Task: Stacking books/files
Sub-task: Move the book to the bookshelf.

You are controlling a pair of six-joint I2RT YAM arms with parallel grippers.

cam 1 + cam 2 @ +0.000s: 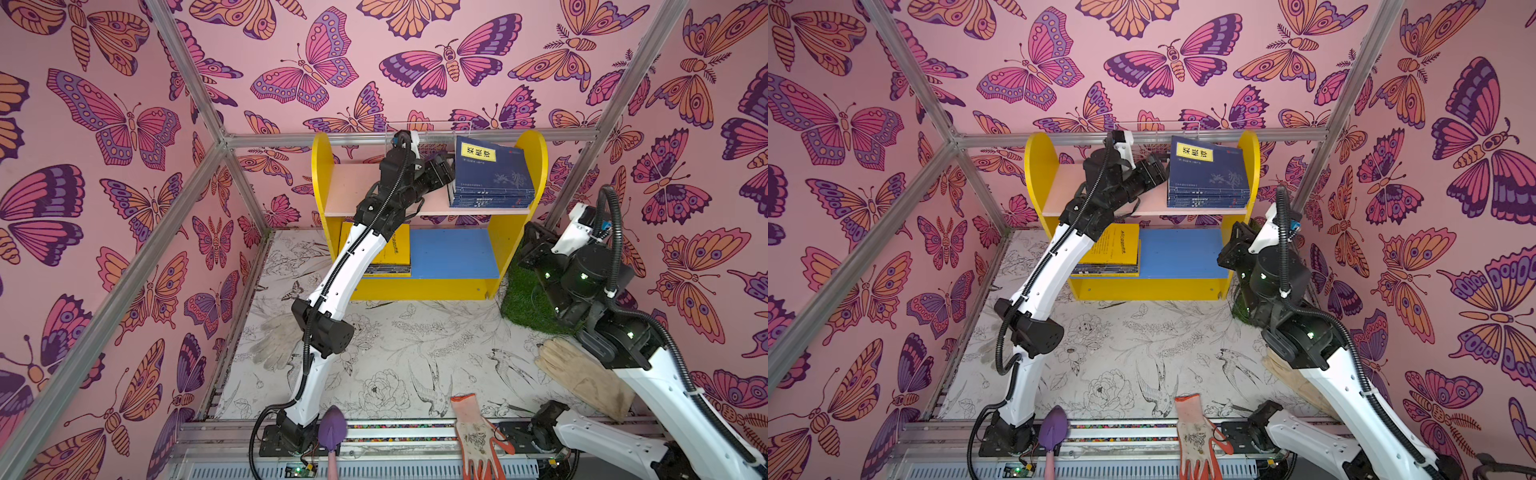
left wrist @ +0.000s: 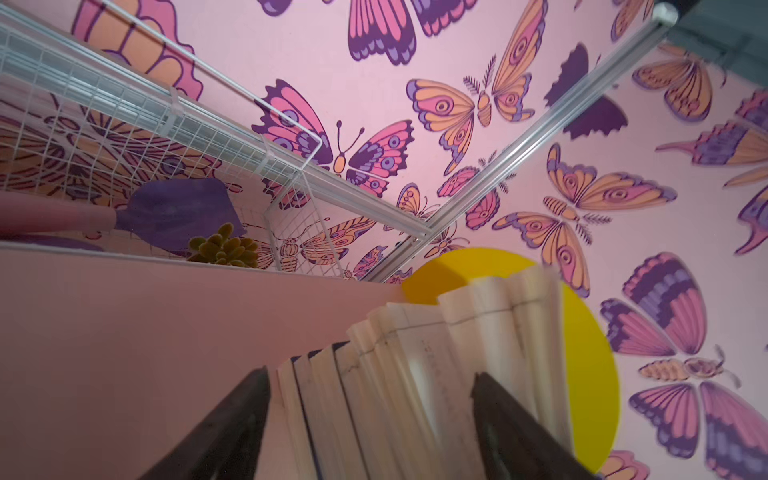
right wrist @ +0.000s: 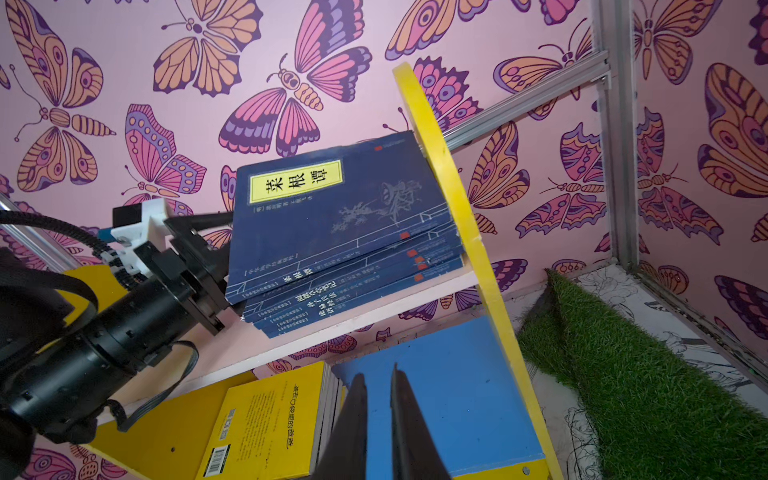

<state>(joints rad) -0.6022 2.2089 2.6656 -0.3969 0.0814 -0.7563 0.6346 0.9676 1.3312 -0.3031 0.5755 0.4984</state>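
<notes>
Several navy books (image 1: 492,174) (image 1: 1208,174) (image 3: 340,220) with a yellow title label lean in a stack against the right side panel of the yellow bookshelf (image 1: 536,166), on its pink upper shelf. My left gripper (image 1: 446,166) (image 2: 370,372) is at their left edge, open wide, with their blurred page edges (image 2: 415,374) between its fingers and a gap on one side. A yellow book (image 1: 392,249) (image 3: 266,419) tops a small pile lying at the left of the blue lower shelf (image 3: 457,395). My right gripper (image 3: 377,372) (image 1: 532,243) hangs shut and empty beside the bookshelf's right end.
A grass patch (image 1: 523,299) lies right of the bookshelf. A beige glove (image 1: 582,374) and a grey glove (image 1: 274,345) lie on the floor, a white-and-orange glove and a purple trowel on the metal rails at the front edge. A white wire basket (image 2: 124,124) hangs on the wall behind the bookshelf's top.
</notes>
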